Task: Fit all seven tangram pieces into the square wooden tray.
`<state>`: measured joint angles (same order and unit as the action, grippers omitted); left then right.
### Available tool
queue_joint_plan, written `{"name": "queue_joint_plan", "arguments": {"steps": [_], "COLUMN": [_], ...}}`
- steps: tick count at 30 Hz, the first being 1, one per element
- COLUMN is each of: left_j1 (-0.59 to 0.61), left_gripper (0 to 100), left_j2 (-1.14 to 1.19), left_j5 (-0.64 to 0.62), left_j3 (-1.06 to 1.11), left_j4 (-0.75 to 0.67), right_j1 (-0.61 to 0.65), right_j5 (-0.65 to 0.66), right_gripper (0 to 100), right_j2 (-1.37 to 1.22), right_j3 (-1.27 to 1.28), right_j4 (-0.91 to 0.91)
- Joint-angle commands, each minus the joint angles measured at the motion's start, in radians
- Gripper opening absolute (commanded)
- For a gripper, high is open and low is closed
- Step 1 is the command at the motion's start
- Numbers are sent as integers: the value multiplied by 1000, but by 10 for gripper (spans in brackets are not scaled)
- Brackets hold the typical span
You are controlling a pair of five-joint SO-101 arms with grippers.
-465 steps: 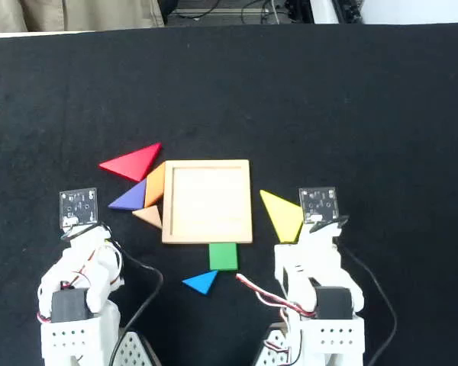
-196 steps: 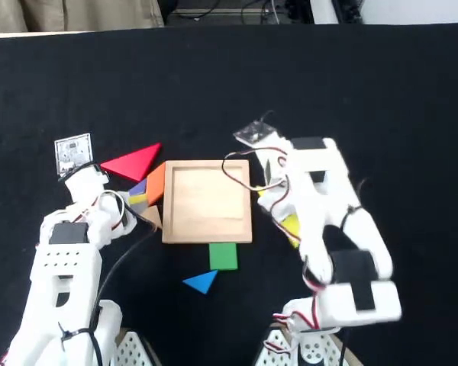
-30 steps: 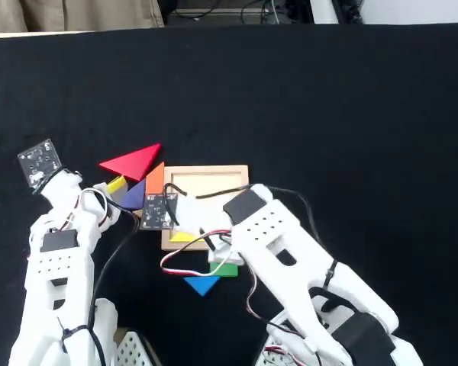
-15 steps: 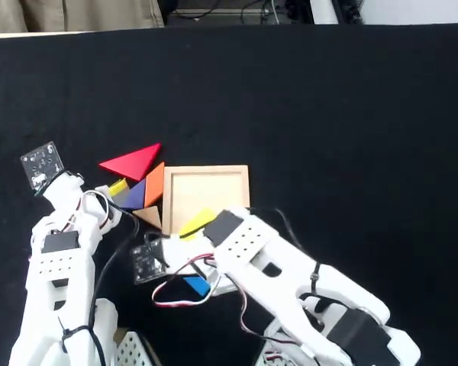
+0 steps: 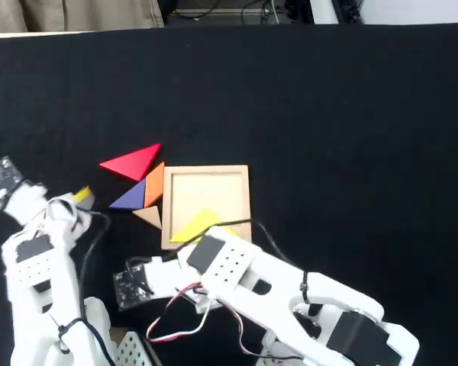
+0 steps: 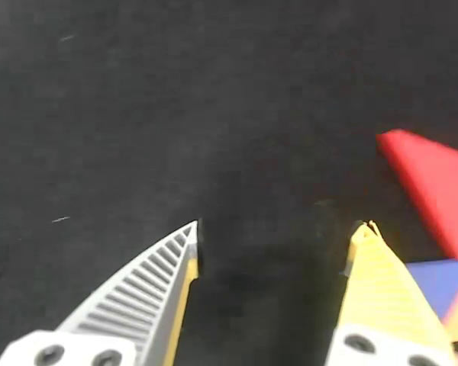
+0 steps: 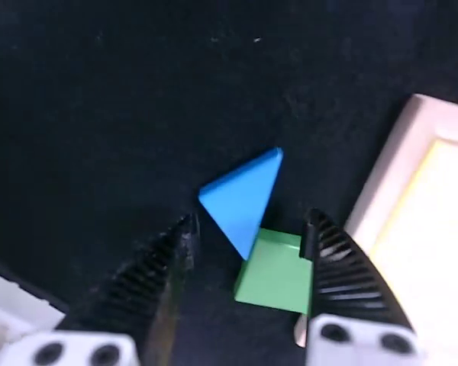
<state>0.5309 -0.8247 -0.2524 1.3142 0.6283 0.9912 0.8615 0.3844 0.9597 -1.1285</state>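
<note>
Black tablecloth (image 5: 351, 114) all over, cables (image 5: 214, 11) behind its far edge. Left gripper (image 6: 278, 229) spread apart above cloth. Right gripper (image 7: 249, 221) spread apart above blue triangle (image 7: 240, 194).

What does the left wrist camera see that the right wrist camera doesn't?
The left wrist view has the red triangle and a corner of the purple-blue triangle beside it. The right wrist view has the bright blue triangle right by the green square, next to the wooden tray. Both have the black table and an open, empty tool: the left tool and the right tool.
</note>
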Motion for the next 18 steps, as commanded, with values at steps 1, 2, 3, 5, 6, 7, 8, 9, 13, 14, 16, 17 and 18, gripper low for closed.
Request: {"name": "queue_joint_plan", "arguments": {"steps": [1, 2, 3, 5, 6, 7, 8, 9, 13, 14, 16, 17, 18], "left_j1": [142, 159, 163, 159, 145, 137, 133, 131, 133, 133, 133, 133, 133], "left_gripper": [306, 306, 306, 306, 306, 306, 306, 306, 306, 306, 306, 306, 306], "left_j2": [-18, -18, -17, -17, -17, -17, -17, -17, -17, -17, -17, -17, -17], "left_j5": [169, 189, 190, 189, 189, 189, 189, 189, 189, 189, 189, 189, 189], "left_j3": [-58, -54, -54, -54, -54, -53, -51, -51, -51, -51, -51, -51, -51], "left_j4": [58, 58, 58, 58, 58, 58, 58, 60, 60, 60, 58, 58, 58], "right_j1": [17, 17, 17, 17, 17, 17, 17, 17, 14, 9, 0, 0, 0], "right_j5": [-12, -12, -12, -12, -12, -12, -12, -12, -12, -12, -14, -14, -14], "right_gripper": [217, 206, 194, 177, 173, 173, 172, 171, 172, 173, 173, 174, 174], "right_j2": [-1, -1, -1, -1, -1, -1, -1, -1, -50, -70, -111, -131, -147], "right_j3": [27, 30, 28, 28, 28, 31, 35, 39, 38, 18, -30, -51, -71], "right_j4": [49, 52, 51, 54, 54, 54, 52, 52, 31, 15, -2, -8, -14]}}
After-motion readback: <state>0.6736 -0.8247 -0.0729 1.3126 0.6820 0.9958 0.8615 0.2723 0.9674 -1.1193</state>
